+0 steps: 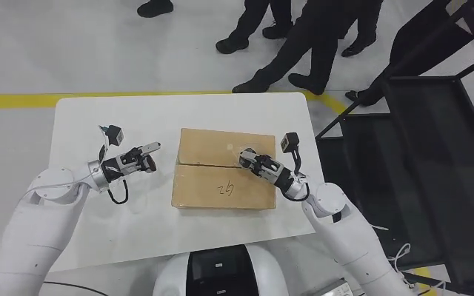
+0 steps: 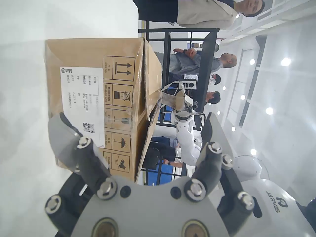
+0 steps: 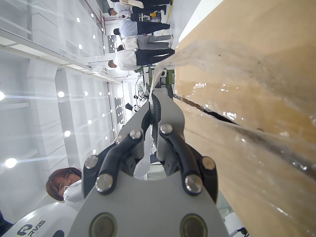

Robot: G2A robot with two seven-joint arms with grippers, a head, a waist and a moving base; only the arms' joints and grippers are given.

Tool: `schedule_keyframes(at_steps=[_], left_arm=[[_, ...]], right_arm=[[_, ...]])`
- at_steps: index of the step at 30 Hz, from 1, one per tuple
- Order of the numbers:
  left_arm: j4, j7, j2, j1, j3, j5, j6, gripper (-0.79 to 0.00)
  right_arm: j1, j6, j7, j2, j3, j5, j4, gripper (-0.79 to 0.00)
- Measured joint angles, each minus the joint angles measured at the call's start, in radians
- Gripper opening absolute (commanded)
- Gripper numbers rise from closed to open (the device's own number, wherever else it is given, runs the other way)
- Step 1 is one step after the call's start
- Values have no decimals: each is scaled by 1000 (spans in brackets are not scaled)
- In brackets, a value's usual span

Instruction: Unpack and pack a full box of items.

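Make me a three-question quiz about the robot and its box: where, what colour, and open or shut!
1. Where is the box? A) on the floor B) on the table C) on a shelf
2. What colour is the box? A) brown B) blue C) red
3. The right gripper is: A) wide open B) holding a cup C) shut on the tape
Answers: 1 B, it sits on the white table; 2 A, plain brown cardboard; 3 C, it pinches the clear tape lifted off the seam.
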Motion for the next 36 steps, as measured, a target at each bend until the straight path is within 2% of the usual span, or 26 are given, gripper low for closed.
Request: schedule_keyframes(at_steps=[6,19,27,28,29,30,36], left_arm=[[0,0,0,0,0,0,0,0],[0,0,0,0,0,0,0,0],[0,0,0,0,0,0,0,0],[0,0,0,0,0,0,0,0],[0,0,0,0,0,0,0,0],[0,0,0,0,0,0,0,0],[0,0,0,0,0,0,0,0]], right_arm=[[0,3,-6,-1,-4,-8,-3,-785],[104,13,-99,-30,-151,-193,86,-785],[132,15,-109,-40,-188,-235,119,-785],[135,16,-114,-41,-191,-244,121,-742],[136,16,-118,-42,-193,-249,122,-277],[138,17,-121,-43,-196,-254,123,0],[136,11,-133,-47,-197,-253,113,0]])
